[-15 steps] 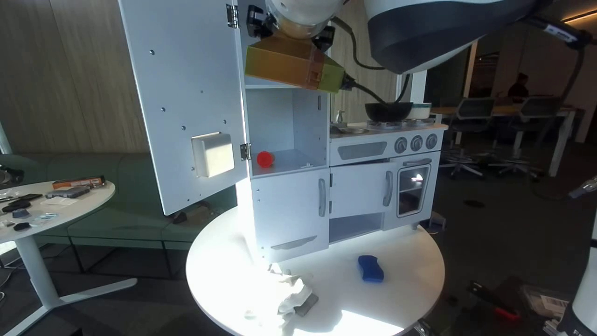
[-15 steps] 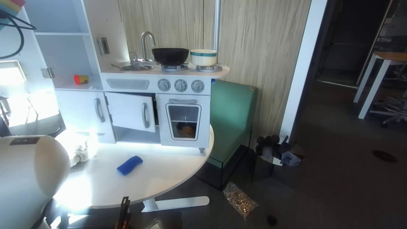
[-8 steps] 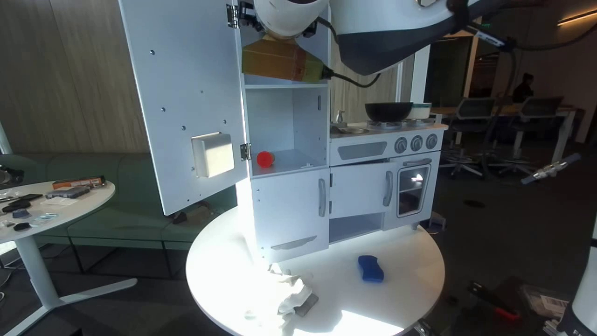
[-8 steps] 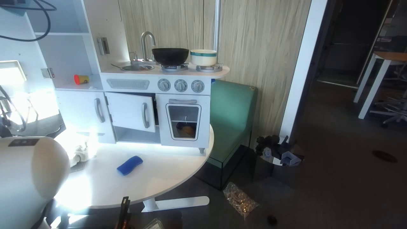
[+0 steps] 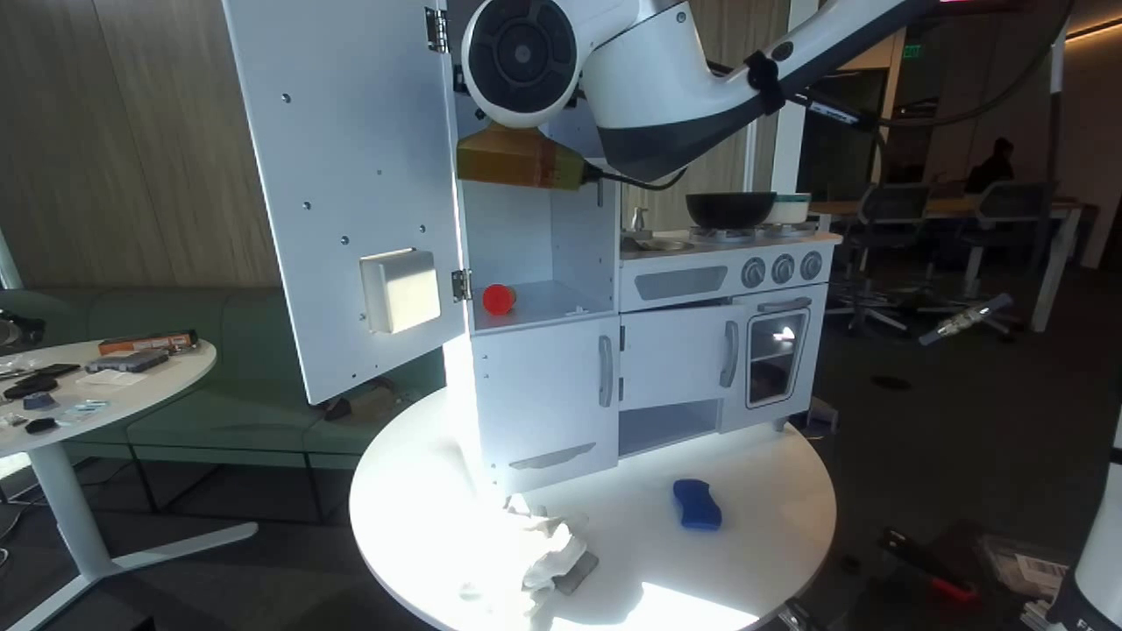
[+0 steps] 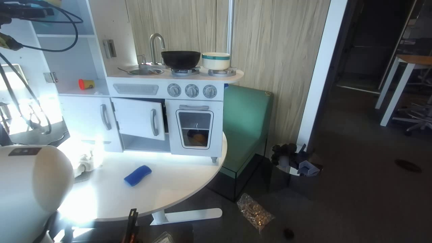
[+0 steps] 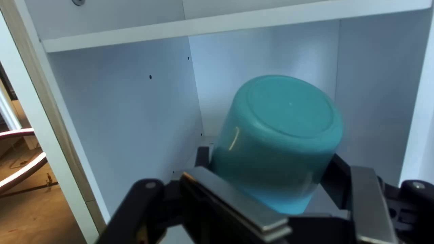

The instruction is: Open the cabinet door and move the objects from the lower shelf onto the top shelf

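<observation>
The white cabinet's tall door (image 5: 351, 175) stands open. My gripper (image 7: 269, 166) is shut on a teal cup (image 7: 288, 108), with a finger on each side and the cup's base facing the camera. In the wrist view a shelf board (image 7: 237, 25) crosses above the cup, with a compartment behind it; whether the cup is inside I cannot tell. In an exterior view the arm hides the gripper at the upper compartment's height. A red and yellow cup (image 6: 87, 84) lies on its side on the lower shelf (image 6: 71, 89); its red end also shows in an exterior view (image 5: 499, 300).
An amber box (image 5: 521, 162) with a cable sits on the wrist before the shelf edge. The cabinet's side walls (image 7: 125, 101) flank the compartment. A black pan (image 5: 729, 210) and white pot (image 6: 216, 61) stand on the stove. A blue sponge (image 5: 698, 505) lies on the table.
In an exterior view the wrist and amber box have moved left, then down, in front of the shelves. The forearm has swung left too. The red and yellow cup and the door have not moved.
</observation>
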You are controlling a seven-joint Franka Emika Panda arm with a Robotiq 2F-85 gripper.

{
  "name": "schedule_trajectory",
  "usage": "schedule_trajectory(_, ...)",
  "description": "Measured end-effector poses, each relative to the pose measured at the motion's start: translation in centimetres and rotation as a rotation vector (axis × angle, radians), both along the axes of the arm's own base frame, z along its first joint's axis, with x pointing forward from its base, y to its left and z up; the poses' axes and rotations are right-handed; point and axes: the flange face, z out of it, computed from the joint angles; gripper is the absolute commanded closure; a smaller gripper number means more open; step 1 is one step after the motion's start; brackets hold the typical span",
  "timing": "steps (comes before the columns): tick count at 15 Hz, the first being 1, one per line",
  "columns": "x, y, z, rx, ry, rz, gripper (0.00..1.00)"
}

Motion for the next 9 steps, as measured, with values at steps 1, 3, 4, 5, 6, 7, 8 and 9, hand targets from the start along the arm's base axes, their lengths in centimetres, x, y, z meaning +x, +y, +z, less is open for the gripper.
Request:
schedule_trajectory(1, 0.4, -0.1, 0.1, -0.001, -0.010, -0.012, 0.46)
schedule_trajectory(3, 1.3, -0.5, -0.1, -0.002, -0.012, -0.036, 0.46)
schedule_trajectory(4, 1.8, -0.8, -0.5, -0.004, -0.008, -0.050, 0.46)
schedule_trajectory(5, 2.3, -1.1, -1.0, -0.007, -0.003, -0.063, 0.46)
schedule_trajectory(6, 2.8, -1.3, -1.5, -0.013, 0.002, -0.076, 0.46)
schedule_trajectory(7, 3.3, -1.5, -2.0, -0.028, -0.005, -0.090, 0.46)
schedule_trajectory(8, 3.7, -1.7, -2.3, -0.045, -0.020, -0.104, 0.46)
schedule_trajectory(9, 4.0, -1.9, -2.6, -0.064, -0.036, -0.120, 0.46)
